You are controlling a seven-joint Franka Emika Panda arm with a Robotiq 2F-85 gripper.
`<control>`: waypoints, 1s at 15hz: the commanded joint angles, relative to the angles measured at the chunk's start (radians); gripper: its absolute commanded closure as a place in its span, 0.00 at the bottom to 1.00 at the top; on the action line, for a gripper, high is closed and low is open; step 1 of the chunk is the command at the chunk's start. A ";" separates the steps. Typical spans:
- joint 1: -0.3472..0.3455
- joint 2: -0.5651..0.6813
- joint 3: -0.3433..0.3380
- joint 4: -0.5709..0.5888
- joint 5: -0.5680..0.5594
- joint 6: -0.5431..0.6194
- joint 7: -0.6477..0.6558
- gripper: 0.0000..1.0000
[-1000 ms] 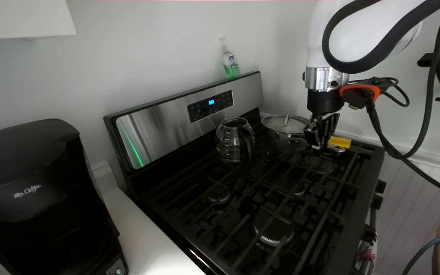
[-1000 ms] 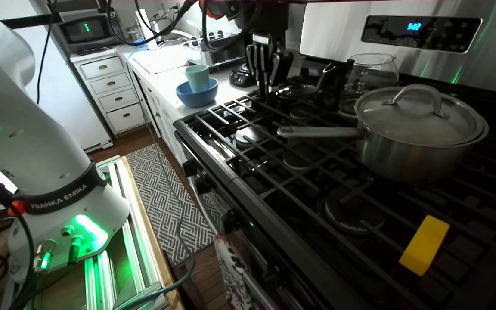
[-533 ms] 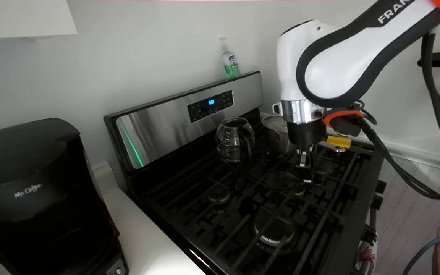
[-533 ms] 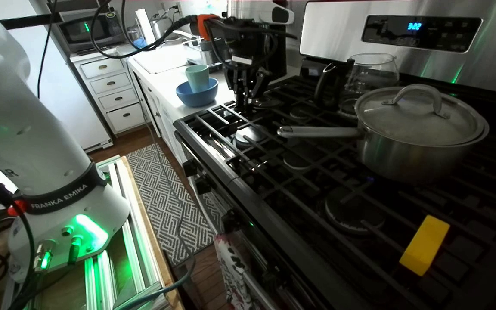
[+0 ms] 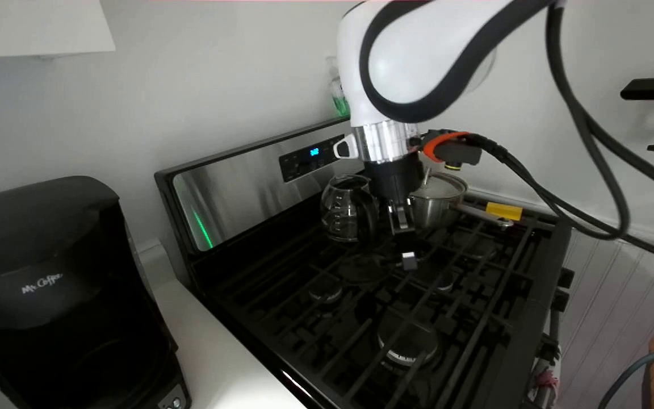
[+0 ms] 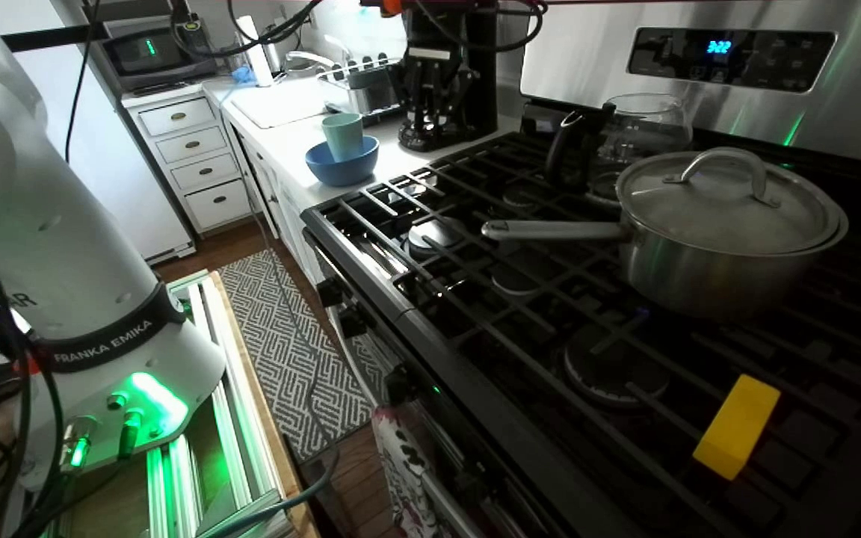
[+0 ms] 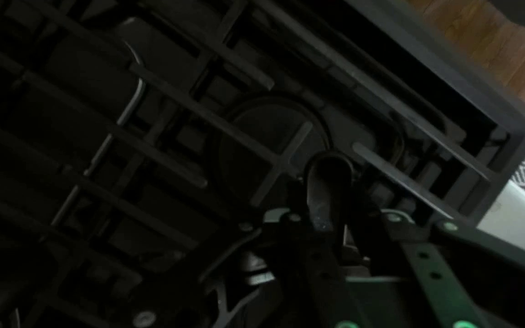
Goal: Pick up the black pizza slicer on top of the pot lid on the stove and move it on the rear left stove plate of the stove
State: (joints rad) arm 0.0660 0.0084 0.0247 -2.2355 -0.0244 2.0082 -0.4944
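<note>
One black pizza slicer (image 7: 328,189): grasped, my gripper (image 5: 406,250) clenched on its handle; in the wrist view the rounded handle end juts out between my fingers (image 7: 317,264). Its wheel (image 5: 364,267), dim and blurred in an exterior view, hangs over the stove (image 5: 523,352).

One rear left burner (image 5: 325,288): near the wheel in that same view; the height between them I cannot tell.

One stainless pot (image 6: 688,276), lid (image 6: 670,217) on: standing at the stove's right rear, its long handle reaching forward over the black grates (image 6: 380,202).

One glass carafe (image 5: 339,218), black-handled: upright on the grates, near the pot.

One yellow piece, nature unclear (image 6: 737,426): lying towards the stove's right end.

One pump bottle (image 5: 338,102), green liquid inside: on top of the stainless back panel (image 5: 230,199), partly hidden behind my arm.

One black coffee maker (image 5: 60,244), lettered Mr. Coffee: on the white counter (image 5: 219,352), left of the stove.

One blue bowl (image 6: 341,168): same counter, a pale green cup (image 6: 343,134) set inside.
</note>
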 commanded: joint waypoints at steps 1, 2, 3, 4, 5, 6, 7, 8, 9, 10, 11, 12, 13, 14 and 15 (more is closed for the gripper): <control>-0.038 0.149 -0.011 0.234 0.143 -0.132 -0.054 0.93; -0.029 0.058 0.003 0.110 0.079 -0.060 -0.026 0.73; -0.039 0.087 0.002 0.155 0.100 -0.083 -0.030 0.73; -0.046 0.110 0.002 0.184 0.108 -0.094 -0.033 0.73; -0.049 0.127 0.003 0.201 0.111 -0.099 -0.033 0.73; -0.050 0.137 0.004 0.208 0.112 -0.099 -0.033 0.73; -0.050 0.142 0.005 0.210 0.112 -0.099 -0.033 0.93; -0.042 0.192 0.011 0.251 0.138 -0.081 0.021 0.93; -0.037 0.234 0.017 0.288 0.156 -0.062 0.058 0.93; -0.035 0.269 0.024 0.318 0.179 -0.040 0.097 0.93; -0.034 0.313 0.034 0.358 0.210 -0.013 0.135 0.93; -0.032 0.347 0.043 0.387 0.232 0.022 0.176 0.93; -0.032 0.385 0.050 0.422 0.254 0.053 0.216 0.93; -0.030 0.417 0.055 0.449 0.261 0.094 0.255 0.93; -0.029 0.453 0.059 0.479 0.268 0.136 0.287 0.93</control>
State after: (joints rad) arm 0.0373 0.3414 0.0698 -1.8801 0.1992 2.0772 -0.3019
